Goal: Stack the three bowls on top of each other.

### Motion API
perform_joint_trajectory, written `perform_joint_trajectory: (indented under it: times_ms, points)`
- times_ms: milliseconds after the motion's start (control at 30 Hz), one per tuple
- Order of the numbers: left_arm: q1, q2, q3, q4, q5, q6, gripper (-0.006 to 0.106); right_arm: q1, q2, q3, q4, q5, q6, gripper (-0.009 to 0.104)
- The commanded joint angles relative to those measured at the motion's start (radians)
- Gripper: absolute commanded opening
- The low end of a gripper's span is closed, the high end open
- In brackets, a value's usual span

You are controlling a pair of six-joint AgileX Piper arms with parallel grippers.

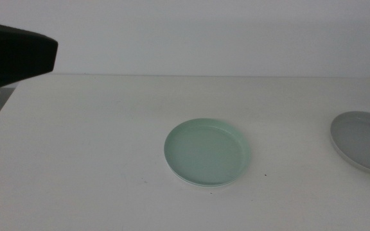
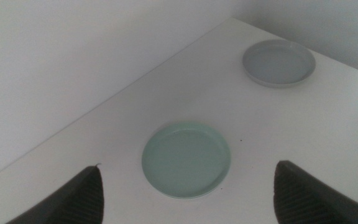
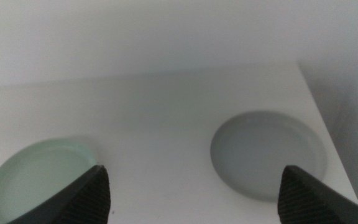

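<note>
Mint green and alone near the middle of the white table [image 1: 95, 141], one bowl [image 1: 207, 153] lies flat and upright, nearest of the dishes in the middle view. Farther to the right, well apart from it, the grey bowl [image 1: 365, 141] sits at the table's right edge, partly cut off by the picture border. No white bowl shows in any view; only these two can be seen.

From the left wrist camera, the left gripper [image 2: 188, 193] hangs above the table with its dark jaws spread wide, holding nothing, the mint green bowl [image 2: 186, 159] between them and below, the grey bowl [image 2: 278, 63] beyond near the table's far corner. A dark part of the left arm [image 1: 15, 54] juts in at the upper left of the middle view.

The right gripper [image 3: 194, 196] likewise hovers with jaws wide apart and empty, the grey bowl [image 3: 269, 154] and the mint green bowl [image 3: 39, 177] both beneath it.
</note>
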Motion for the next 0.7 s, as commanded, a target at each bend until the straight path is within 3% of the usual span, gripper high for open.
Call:
perform_joint_trajectory:
  times_ms: [0,400,667]
  points:
    - [0.002,-0.005,0.001,-0.005,-0.013,-0.002,0.094,0.002,0.069,-0.092,0.004,0.101,0.005,0.093]
    - [0.002,-0.005,0.001,-0.005,-0.013,-0.002,0.094,0.002,0.146,-0.157,0.060,0.090,0.086,0.093]
    - [0.002,-0.005,0.001,0.004,-0.013,-0.002,0.094,0.000,0.488,-0.450,-0.076,0.299,0.127,0.093]
